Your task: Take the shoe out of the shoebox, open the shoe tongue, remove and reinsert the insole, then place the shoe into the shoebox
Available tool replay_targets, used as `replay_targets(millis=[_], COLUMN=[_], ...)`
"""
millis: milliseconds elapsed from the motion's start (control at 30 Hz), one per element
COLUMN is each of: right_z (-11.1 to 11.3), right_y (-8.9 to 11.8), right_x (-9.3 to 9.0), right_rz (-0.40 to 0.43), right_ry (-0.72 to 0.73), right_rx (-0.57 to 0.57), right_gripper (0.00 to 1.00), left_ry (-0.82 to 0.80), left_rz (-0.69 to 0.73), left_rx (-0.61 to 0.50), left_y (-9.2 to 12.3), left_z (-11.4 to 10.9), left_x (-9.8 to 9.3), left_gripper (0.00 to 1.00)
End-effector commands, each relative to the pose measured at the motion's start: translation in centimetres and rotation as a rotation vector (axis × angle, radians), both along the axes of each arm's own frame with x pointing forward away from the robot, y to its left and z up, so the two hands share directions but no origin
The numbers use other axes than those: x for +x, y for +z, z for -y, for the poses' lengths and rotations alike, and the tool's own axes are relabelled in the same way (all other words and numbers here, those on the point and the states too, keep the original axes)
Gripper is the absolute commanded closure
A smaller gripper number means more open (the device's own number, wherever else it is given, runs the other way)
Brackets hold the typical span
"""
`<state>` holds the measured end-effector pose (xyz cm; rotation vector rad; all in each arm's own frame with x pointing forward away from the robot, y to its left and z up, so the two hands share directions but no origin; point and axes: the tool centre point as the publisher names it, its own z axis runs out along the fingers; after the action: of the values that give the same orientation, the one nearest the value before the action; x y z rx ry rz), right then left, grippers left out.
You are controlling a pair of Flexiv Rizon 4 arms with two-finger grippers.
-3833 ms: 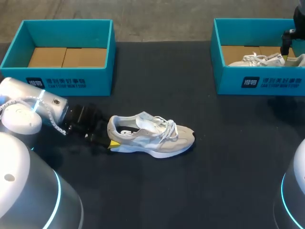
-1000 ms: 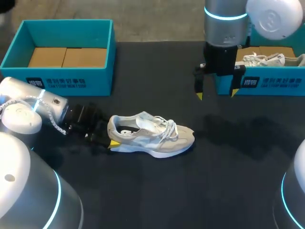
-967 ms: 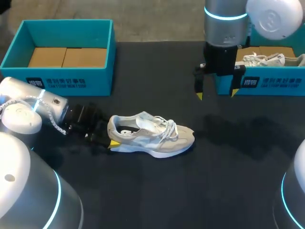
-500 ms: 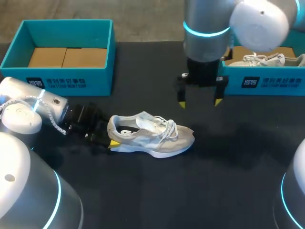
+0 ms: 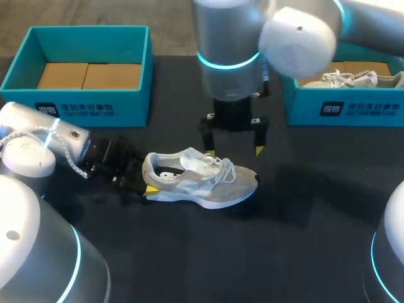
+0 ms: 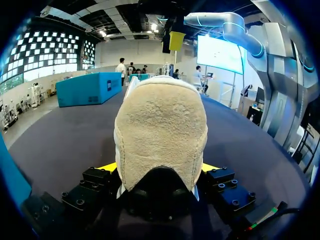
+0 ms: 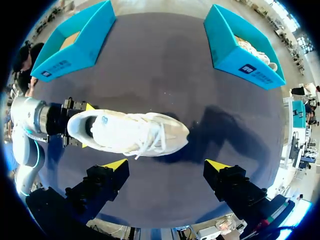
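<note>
Shoe (image 5: 199,180) stands on its sole near the middle of the black table (image 5: 303,208), heel to the left, toe to the right, laces loosely tied. At its heel my left gripper (image 5: 148,180) lies low on the table, its yellow tips pressed to both sides of the heel cup, so it holds the shoe there and nowhere else. Just past the shoe, above the laces and tongue, my right gripper (image 5: 234,151) hangs pointing down with its fingers spread wide and nothing between them. Far left sits an empty blue shoebox (image 5: 82,104); far right, a second blue shoebox (image 5: 341,107) with another shoe (image 5: 344,78) inside.

The tongue looks like the next job. The risk, as I judge it, is that the wide fingers catch the laces instead of the tongue. A pull then could lift the toe or twist the heel out of its single hold.
</note>
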<state>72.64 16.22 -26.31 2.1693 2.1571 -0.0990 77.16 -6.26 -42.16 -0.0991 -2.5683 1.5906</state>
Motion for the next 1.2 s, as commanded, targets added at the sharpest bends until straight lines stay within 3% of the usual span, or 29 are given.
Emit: replay_targets(millis=[33, 633, 1000, 1133, 1200], right_z=[-3.1, -8.3, -10.9, -11.3, -11.3], right_y=[-1.3, -2.2, -3.4, -3.8, -4.0], right_x=[0.2, 0.6, 1.1, 1.3, 1.4], right_rz=[0.003, 0.027, 0.024, 0.011, 0.006], right_ry=[0.005, 0.078, 0.154, 0.157, 0.159], right_rx=[-0.111, -0.171, -0.330, -0.356, -0.365], right_gripper=[0.00, 0.00, 0.00, 0.21, 0.26], left_ry=[0.000, 0.000, 0.000, 0.000, 0.000], left_rz=[0.001, 0.001, 0.001, 0.001, 0.001], left_rx=[0.000, 0.000, 0.000, 0.000, 0.000], left_y=[-0.1, -0.1, -0.1, -0.1, -0.1], left_z=[0.0, 0.0, 0.0, 0.0, 0.0], left_x=[0.1, 0.1, 0.1, 0.1, 0.1], left_gripper=[1.00, 1.00, 1.00, 1.00, 1.00])
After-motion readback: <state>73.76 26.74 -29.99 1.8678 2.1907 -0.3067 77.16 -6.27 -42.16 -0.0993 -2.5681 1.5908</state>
